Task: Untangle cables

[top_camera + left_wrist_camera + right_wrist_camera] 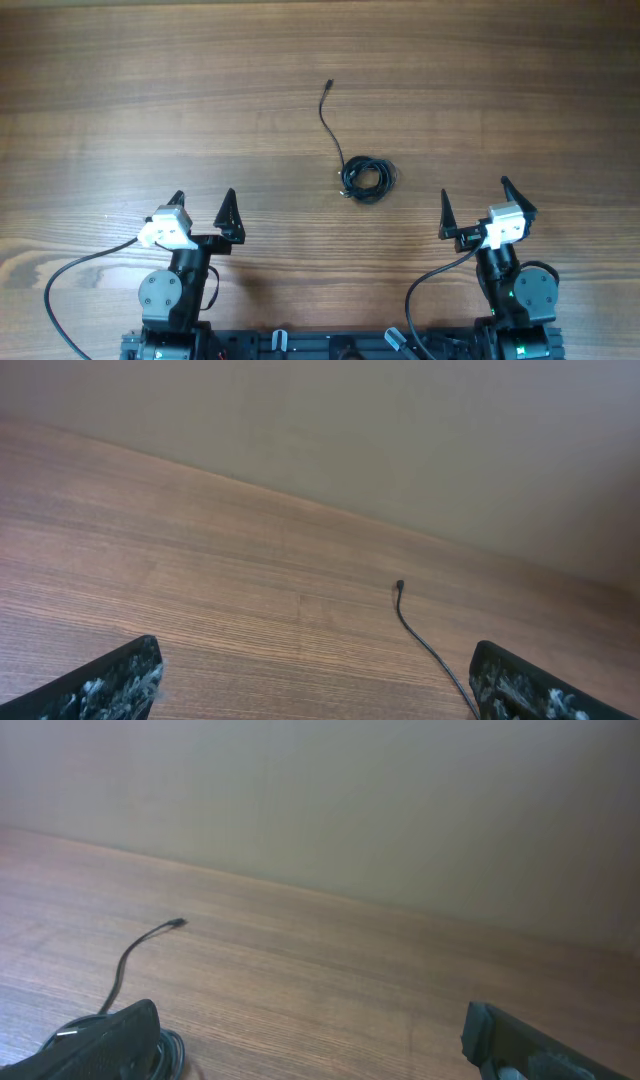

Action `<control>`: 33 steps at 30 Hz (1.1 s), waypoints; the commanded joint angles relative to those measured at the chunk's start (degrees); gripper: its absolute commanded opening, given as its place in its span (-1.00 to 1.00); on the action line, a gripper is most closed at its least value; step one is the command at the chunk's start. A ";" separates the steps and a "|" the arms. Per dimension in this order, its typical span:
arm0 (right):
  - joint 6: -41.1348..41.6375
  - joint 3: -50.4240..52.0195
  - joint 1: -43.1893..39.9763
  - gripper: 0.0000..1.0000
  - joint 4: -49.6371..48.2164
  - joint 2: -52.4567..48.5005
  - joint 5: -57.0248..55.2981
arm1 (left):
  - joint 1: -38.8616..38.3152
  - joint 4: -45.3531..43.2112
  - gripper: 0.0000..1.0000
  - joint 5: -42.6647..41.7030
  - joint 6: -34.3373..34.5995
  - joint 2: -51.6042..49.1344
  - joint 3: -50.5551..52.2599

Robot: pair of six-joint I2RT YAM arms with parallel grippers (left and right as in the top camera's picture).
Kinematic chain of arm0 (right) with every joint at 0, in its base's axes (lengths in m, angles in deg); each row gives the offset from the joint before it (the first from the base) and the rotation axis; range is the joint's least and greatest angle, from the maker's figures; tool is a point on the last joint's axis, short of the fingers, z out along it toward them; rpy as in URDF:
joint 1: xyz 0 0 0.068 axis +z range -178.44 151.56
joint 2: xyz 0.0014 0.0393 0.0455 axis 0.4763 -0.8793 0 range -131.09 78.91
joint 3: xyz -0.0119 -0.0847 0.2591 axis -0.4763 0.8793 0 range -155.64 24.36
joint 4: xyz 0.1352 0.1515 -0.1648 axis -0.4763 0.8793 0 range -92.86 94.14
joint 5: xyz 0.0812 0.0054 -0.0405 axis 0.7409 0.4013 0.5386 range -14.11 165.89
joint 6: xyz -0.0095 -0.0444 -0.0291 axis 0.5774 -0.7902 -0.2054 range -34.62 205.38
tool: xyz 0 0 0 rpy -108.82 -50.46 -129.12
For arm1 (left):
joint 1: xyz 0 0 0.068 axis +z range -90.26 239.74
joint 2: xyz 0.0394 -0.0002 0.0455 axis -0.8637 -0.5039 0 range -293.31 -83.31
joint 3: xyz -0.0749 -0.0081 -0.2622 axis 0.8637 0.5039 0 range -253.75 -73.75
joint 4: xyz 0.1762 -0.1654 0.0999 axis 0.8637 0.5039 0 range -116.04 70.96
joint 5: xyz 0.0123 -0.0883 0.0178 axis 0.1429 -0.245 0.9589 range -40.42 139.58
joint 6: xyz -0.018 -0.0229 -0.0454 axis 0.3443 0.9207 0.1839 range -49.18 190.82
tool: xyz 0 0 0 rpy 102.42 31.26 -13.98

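Observation:
The cables lie bunched in a small black knot on the wooden table, with one loose tail curving up to a tiny plug end. The tail and plug show in the left wrist view and the right wrist view; part of the knot shows by the right gripper's left finger. My left gripper is open and empty at the near left. My right gripper is open and empty at the near right. Neither touches the cables.
Thick black cables run from both arms near the table's front edge. A plain wall stands beyond the table's far edge.

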 commanded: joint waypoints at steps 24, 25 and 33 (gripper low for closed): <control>-0.33 0.04 -0.22 1.00 -0.22 -0.28 0.85 | -0.26 0.46 1.00 -4.68 2.47 -12.48 -11.43; -0.35 0.04 -0.22 0.99 -0.22 -0.28 0.85 | -0.26 0.46 1.00 -5.11 2.49 -14.12 -12.48; -0.35 0.04 -0.22 1.00 -0.22 -0.28 0.85 | -0.26 2.73 1.00 -13.09 1.84 -31.80 -24.39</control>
